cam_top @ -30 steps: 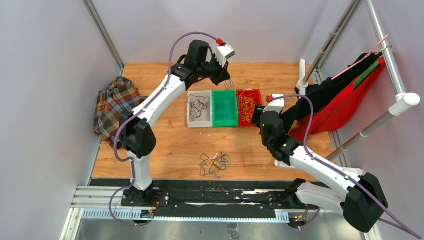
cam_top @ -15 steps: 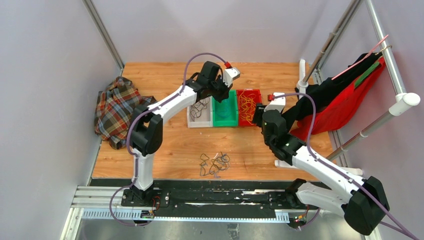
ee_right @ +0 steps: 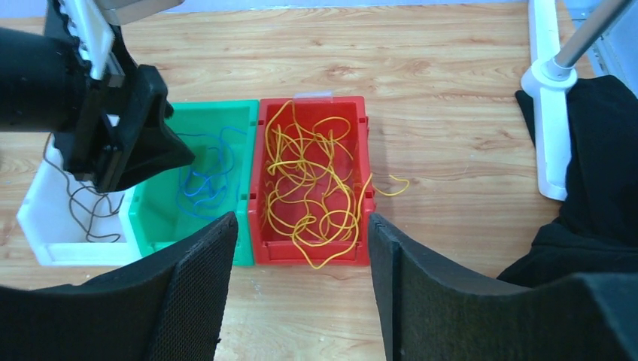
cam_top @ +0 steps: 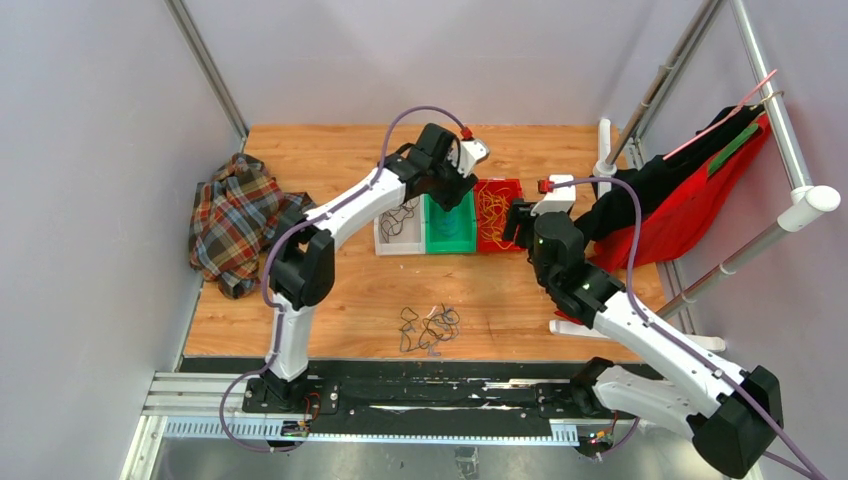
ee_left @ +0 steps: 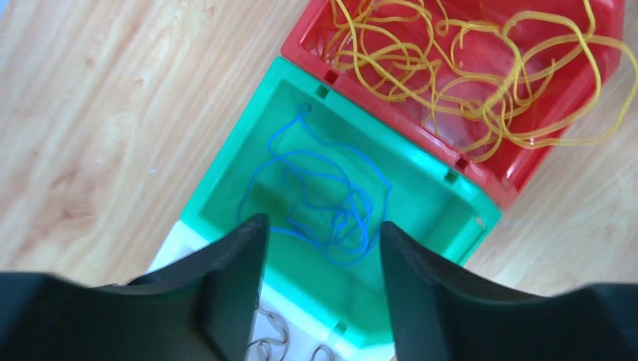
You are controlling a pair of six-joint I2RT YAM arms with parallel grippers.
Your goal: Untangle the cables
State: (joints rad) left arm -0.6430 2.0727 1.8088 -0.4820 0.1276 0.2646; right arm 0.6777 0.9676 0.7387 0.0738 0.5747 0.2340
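Cables (cam_top: pixel 430 328) lie in a dark tangle on the wooden table (cam_top: pixel 340 290) at lower centre of the top view, the strands too thin to tell apart there. Above them, blue cables (ee_left: pixel 323 203) sit in the green bin (ee_left: pixel 226 180), partly hidden behind the left gripper (ee_left: pixel 320 226), whose jaws stand apart with nothing between them. To the right, yellow cables (ee_right: pixel 312 188) fill the red bin (ee_right: pixel 363 150), one strand trailing over its right rim. At the left, black cables (ee_right: pixel 86 207) in the white bin (ee_right: pixel 83 252) are partly covered by the left gripper. The right gripper (ee_right: pixel 301 229) hangs agape and empty, its fingers cut off at the frame's bottom.
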